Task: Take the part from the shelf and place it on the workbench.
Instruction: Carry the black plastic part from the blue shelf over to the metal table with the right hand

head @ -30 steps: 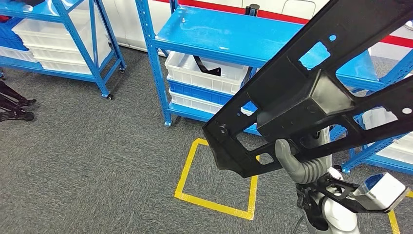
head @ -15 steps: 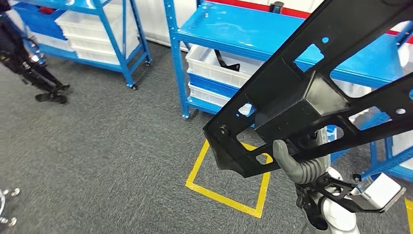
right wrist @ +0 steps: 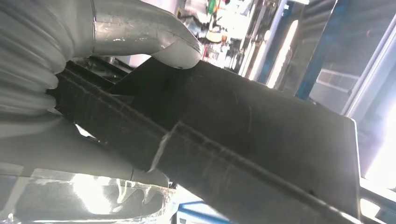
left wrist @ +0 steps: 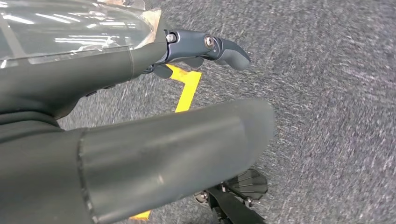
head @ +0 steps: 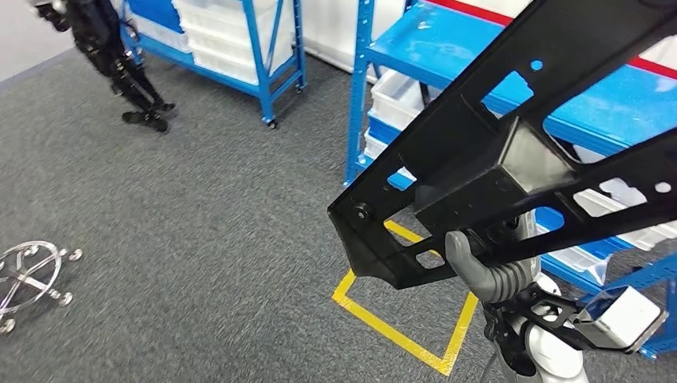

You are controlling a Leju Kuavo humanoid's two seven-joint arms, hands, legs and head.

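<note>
My view has swung left, blue shelving (head: pixel 447 60) sliding right. Right hand (head: pixel 488 271) grips the long black moulded plastic bracket (head: pixel 511 159) near its boxed middle (stiff, probably light, unwieldy); left hand (left wrist: pixel 205 46) hangs empty.

Head view high, downward; wrist views close behind hands.

We see right hand (head: pixel 488 271) with grey ribbed cover and thick grey thumb, black bracket and white block at silver wrist, left hand (left wrist: pixel 140 126) matte grey, dark screwed fingers (left wrist: pixel 219 46)
</note>
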